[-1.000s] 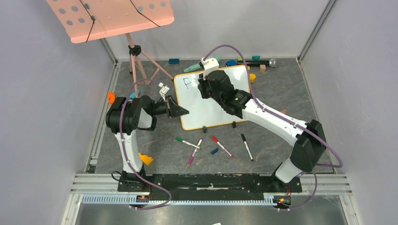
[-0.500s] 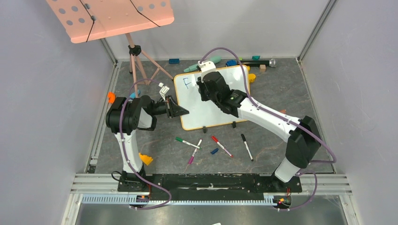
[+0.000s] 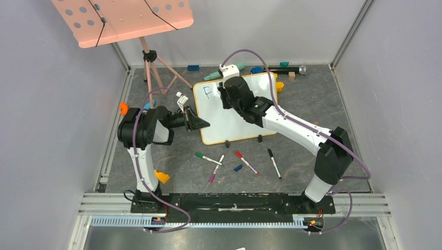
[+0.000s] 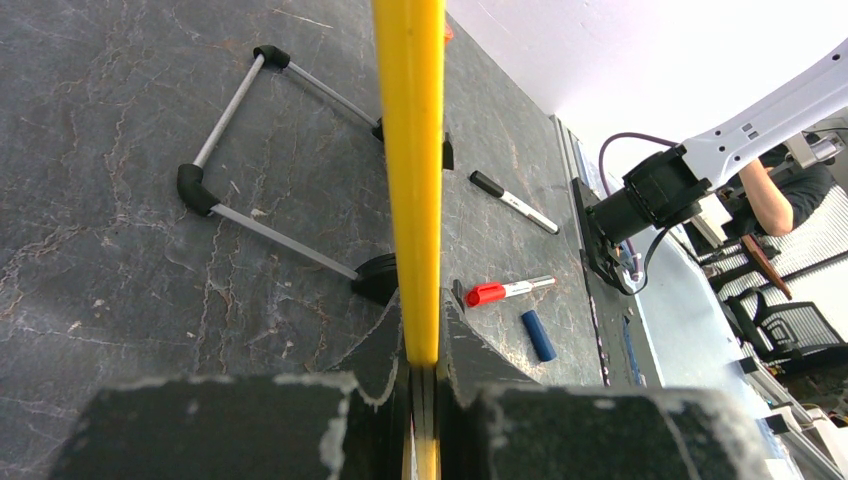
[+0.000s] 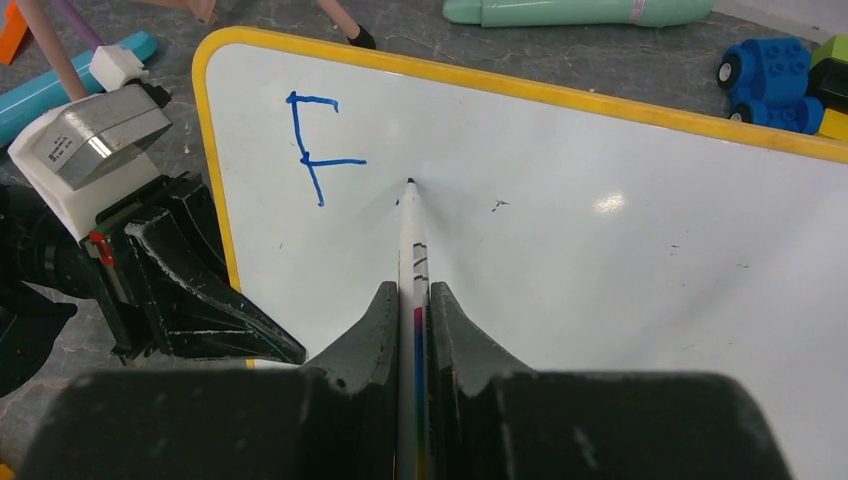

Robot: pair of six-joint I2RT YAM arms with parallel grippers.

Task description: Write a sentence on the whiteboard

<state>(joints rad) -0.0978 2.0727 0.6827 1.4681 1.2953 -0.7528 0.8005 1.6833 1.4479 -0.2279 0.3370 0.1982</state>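
Note:
The whiteboard (image 3: 229, 125), white with a yellow frame, stands tilted on black clip feet mid-table. My left gripper (image 3: 200, 124) is shut on its left frame edge (image 4: 410, 150); in the left wrist view the jaws (image 4: 422, 320) pinch the yellow rim. My right gripper (image 3: 225, 96) is over the board's upper left and shut (image 5: 410, 290) on a white marker (image 5: 411, 240). The marker's tip sits at the board surface (image 5: 600, 260), just right of a blue letter F (image 5: 318, 150). That F (image 3: 207, 92) is all of the sentence that shows.
Green (image 3: 207, 158), pink (image 3: 216, 167), red (image 3: 246, 162) and black (image 3: 274, 163) markers and a blue cap (image 3: 237, 167) lie in front of the board. Toys and a microphone (image 3: 286, 69) line the back. A pink music stand (image 3: 125, 18) rises back left.
My right arm has shifted slightly left and toward the board's top, carrying the marker nearer the F. No new stroke shows. The left arm has not moved.

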